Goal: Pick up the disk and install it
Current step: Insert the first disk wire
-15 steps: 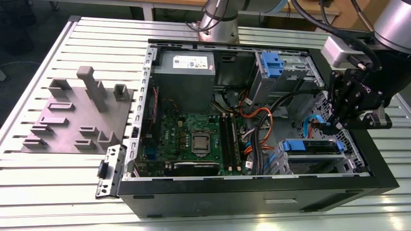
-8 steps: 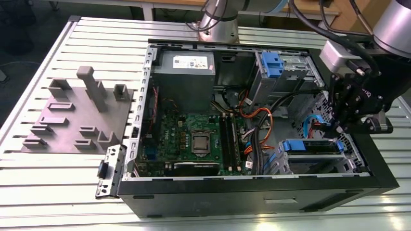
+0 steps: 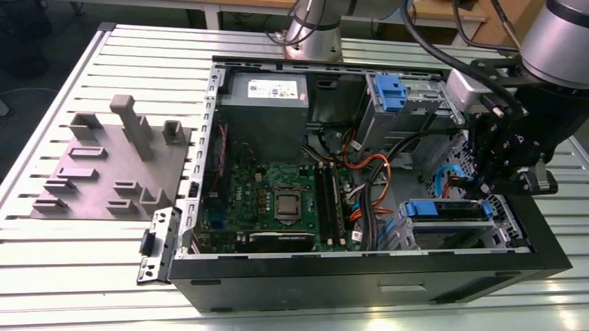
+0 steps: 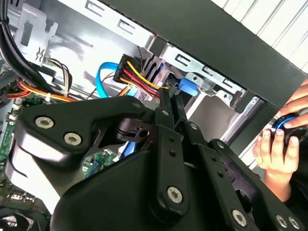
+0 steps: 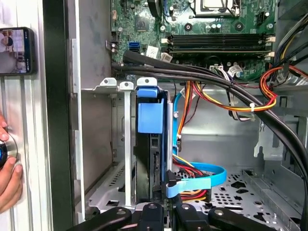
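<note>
Jaws first: in the second wrist view the gripper (image 4: pixel 172 97) has its two thin black fingers (image 4: pixel 165 126) drawn almost together, with just a sliver of gap between them. I can't tell if they're nipping anything in that gap.

The tips sit right by the blue data connector (image 4: pixel 186 88) and the red, yellow and black power wires (image 4: pixel 137 76). In the first wrist view that same connector (image 5: pixel 176 186) is just beside the tips, down at the edge of the disk (image 5: pixel 150 115).

The disk itself stands on edge in the grey metal drive cage (image 5: pixel 107 85). Its blue carrier rail faces the camera and the dark drive body is below it. In the exterior view it's the blue-railed block (image 3: pixel 443 209) in the corner bay of the open PC case (image 3: pixel 368 276), directly under the gripper (image 3: pixel 494 185). It looks mostly home, but whether it's fully seated I can't say.

What worries me, going by these frames:

- **Cables:** the tips are so close to the wiring that any sideways drift could hook the flat blue data cable (image 5: pixel 204 174). That could tug the connector off or bend it.
- **Crooked push:** if the carrier isn't square in its slot, pushing on it could jam the rails against the cage wall.
- **Cable bundle:** the thick black cable bundle (image 5: pixel 202 77) crosses just beyond the cage, so the gripper body could snag it on any lift.
- **Person nearby:** there's a person's hand (image 5: pixel 7 179) on a round knob outside the case wall. It's apart from the arm, but close enough that I'd watch it.
</note>
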Available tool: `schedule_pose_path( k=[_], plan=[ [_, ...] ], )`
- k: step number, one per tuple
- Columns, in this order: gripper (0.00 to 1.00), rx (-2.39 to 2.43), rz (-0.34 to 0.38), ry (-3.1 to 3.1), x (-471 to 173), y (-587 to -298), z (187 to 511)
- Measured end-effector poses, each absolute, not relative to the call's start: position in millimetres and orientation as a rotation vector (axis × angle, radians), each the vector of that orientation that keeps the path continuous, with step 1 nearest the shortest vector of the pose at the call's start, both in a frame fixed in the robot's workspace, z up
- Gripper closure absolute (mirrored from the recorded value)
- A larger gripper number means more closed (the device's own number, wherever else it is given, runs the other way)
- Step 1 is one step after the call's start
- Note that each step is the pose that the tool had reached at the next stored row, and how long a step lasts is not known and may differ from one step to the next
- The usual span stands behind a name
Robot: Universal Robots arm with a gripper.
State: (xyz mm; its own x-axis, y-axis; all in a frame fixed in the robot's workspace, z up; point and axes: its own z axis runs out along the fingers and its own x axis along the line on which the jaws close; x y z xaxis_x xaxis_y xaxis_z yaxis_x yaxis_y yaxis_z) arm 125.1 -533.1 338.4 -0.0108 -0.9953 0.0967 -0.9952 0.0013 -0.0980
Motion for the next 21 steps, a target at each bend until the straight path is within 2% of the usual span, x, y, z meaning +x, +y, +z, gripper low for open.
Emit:
schedule_pose_path(
  k=[14, 21],
  plan=[
    [0.83, -2.166, -0.279, 2.186, 107.1, -541.7, 334.1],
    [0.83, -2.184, -0.282, 2.145, 103.5, -541.8, 332.3]
  ],
)
